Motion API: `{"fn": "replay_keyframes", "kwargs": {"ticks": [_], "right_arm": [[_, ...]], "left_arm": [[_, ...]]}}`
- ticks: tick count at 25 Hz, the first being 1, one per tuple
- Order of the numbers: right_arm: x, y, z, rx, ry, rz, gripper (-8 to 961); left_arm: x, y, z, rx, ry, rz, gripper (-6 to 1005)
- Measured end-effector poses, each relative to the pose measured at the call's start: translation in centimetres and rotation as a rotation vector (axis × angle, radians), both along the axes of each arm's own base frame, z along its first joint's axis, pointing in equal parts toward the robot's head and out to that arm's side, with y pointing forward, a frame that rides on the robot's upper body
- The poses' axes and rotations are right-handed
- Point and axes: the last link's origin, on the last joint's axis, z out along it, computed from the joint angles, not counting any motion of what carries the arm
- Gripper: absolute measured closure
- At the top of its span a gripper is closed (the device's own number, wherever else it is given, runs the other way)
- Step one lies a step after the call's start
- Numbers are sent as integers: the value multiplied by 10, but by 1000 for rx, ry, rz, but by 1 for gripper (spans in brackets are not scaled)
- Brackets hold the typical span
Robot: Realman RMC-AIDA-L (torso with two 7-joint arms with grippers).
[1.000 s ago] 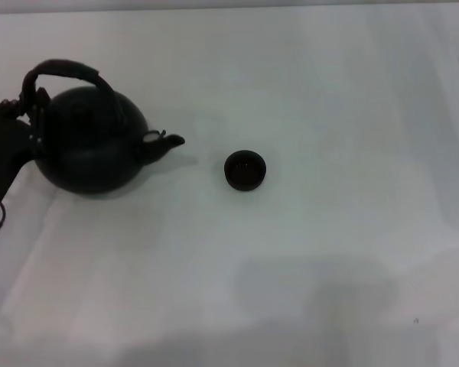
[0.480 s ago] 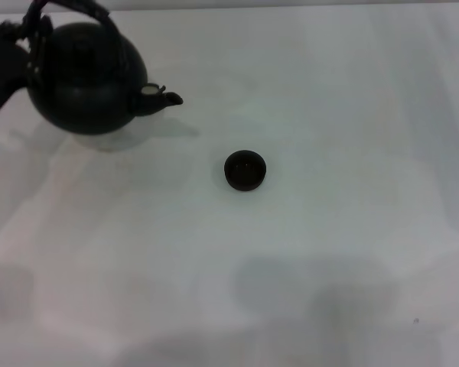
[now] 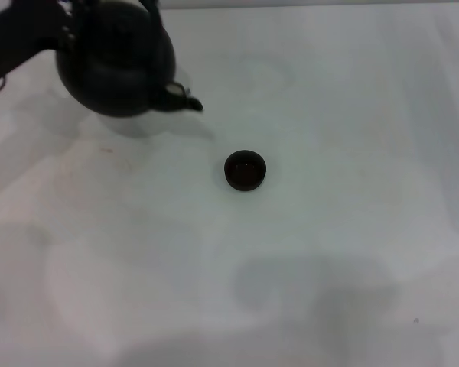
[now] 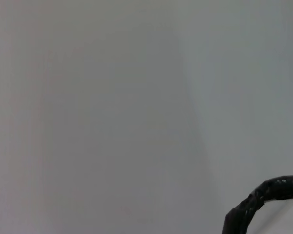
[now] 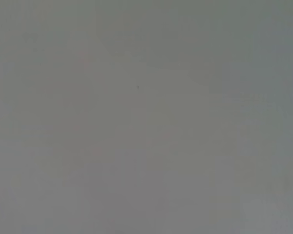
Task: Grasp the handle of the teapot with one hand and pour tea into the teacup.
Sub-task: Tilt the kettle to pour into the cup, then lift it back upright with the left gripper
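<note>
The black round teapot (image 3: 118, 65) hangs above the white table (image 3: 329, 229) at the far left, clear of its shadow. Its short spout (image 3: 186, 100) points toward the teacup and dips slightly. My left gripper (image 3: 67, 14) holds the teapot by the handle at the top edge of the head view, where most of the handle is cut off. A piece of the dark wrapped handle (image 4: 266, 192) shows in the left wrist view. The small dark teacup (image 3: 245, 170) stands on the table, below and to the right of the spout, apart from it. The right gripper is out of view.
The white table shows soft shadows near its front edge (image 3: 314, 290). The right wrist view shows only a plain grey surface.
The left arm has lifted the teapot off the table and carried it up, away and a little to the right. The spout now tips slightly down. The teacup has not moved.
</note>
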Motion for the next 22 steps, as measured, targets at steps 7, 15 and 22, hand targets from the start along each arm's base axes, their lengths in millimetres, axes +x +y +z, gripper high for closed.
{"fn": "replay_keyframes", "kwargs": {"ticks": [7,15,22], "right_arm": [[0,-1,-1,-1,1,-2,127],[2,-3,-3,-6,7,-8,127],[2,-4,-5,-9,10,-11,127]], "left_arm": [[18,12,-26,-126,149,-56,884],[35,22,-43,-154,233,-109,885],[44,26,-52,-150,255,-123,885]]}}
